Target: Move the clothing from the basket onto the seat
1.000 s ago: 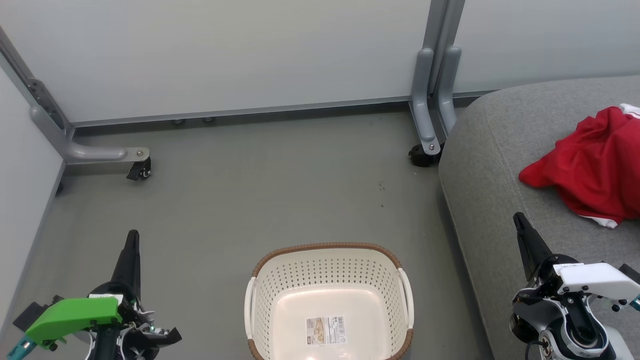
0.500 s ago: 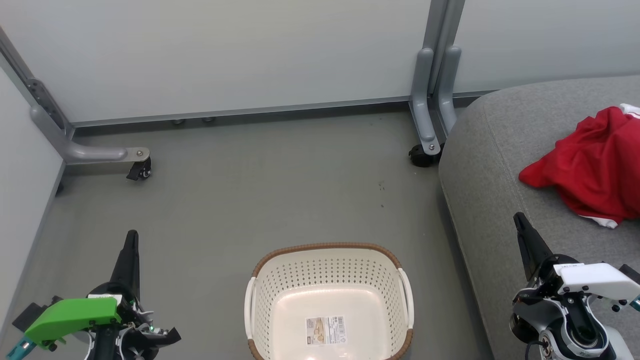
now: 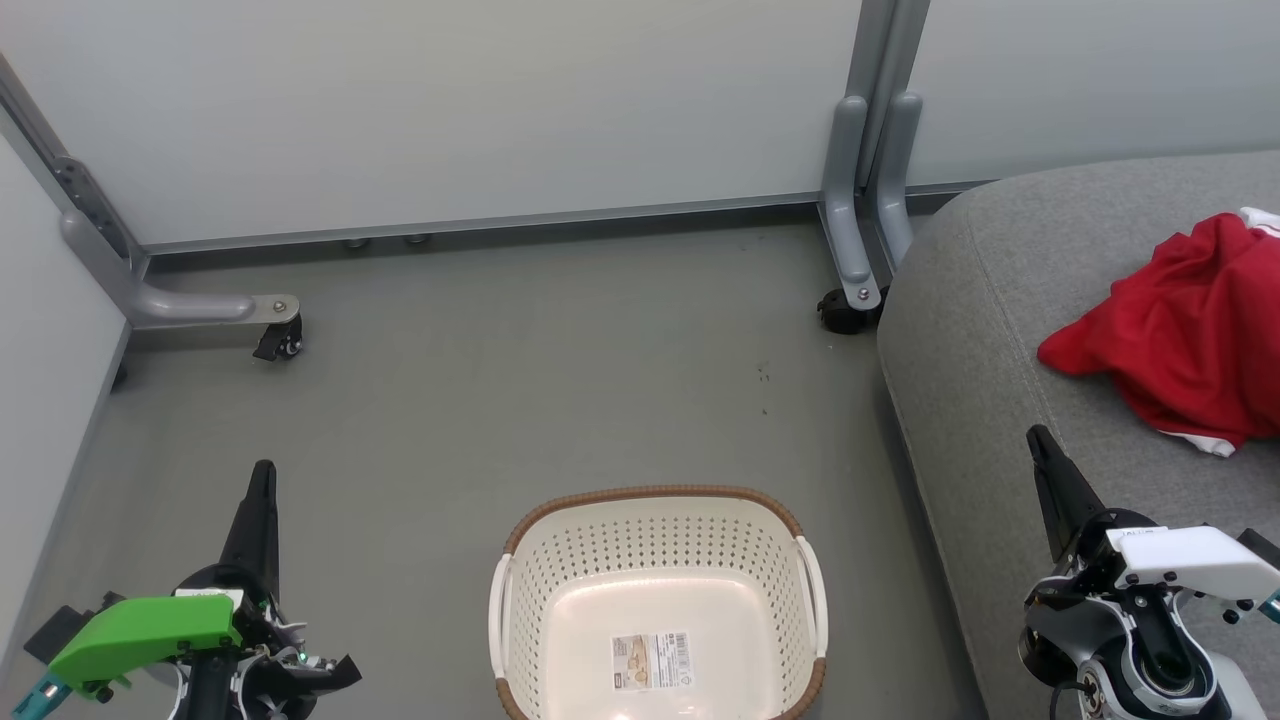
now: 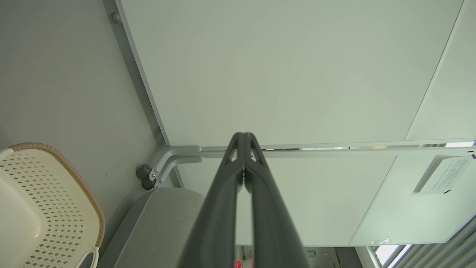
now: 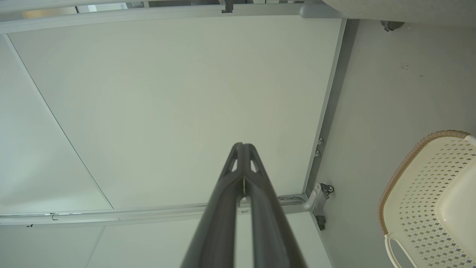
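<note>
The red clothing (image 3: 1185, 340) lies crumpled on the grey seat (image 3: 1000, 300) at the right, with white trim at its edges. The cream basket (image 3: 655, 530) with a brown rim stands on the floor at bottom centre, holding nothing but a label inside; the basket (image 4: 55, 208) shows in the left wrist view and the basket (image 5: 427, 193) in the right wrist view. My left gripper (image 3: 264, 472) is shut at lower left, left of the basket, holding nothing. My right gripper (image 3: 1036, 436) is shut at lower right, over the seat's front part, holding nothing. Both grippers (image 4: 243, 136) (image 5: 243, 146) show tips pressed together in their wrist views.
White partition panels (image 3: 450, 100) on grey wheeled feet (image 3: 280, 340) close off the back and left. Another castor foot (image 3: 850, 300) stands beside the seat's far corner. Grey floor (image 3: 550, 380) stretches between the panels and the basket.
</note>
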